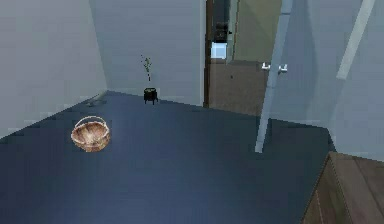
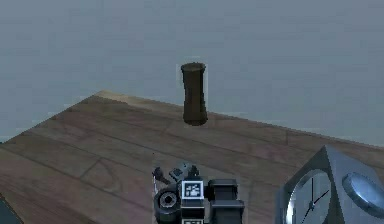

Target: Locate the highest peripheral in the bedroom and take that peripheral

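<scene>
In the arm side view my gripper shows at the bottom edge, low over a brown wooden surface; a white marker square sits just to its right. Its far end is hard to make out, so I cannot tell whether it holds anything. A tall dark brown vase stands upright on the wood farther out, above the gripper in the picture. A grey angular clock with a round dial sits at the bottom right, close beside the arm.
The forward view has a dark blue floor with a wicker basket at the left. A small potted plant stands by the far wall. An open doorway lies ahead, a pale post right of it, and a raised wooden surface at the bottom right.
</scene>
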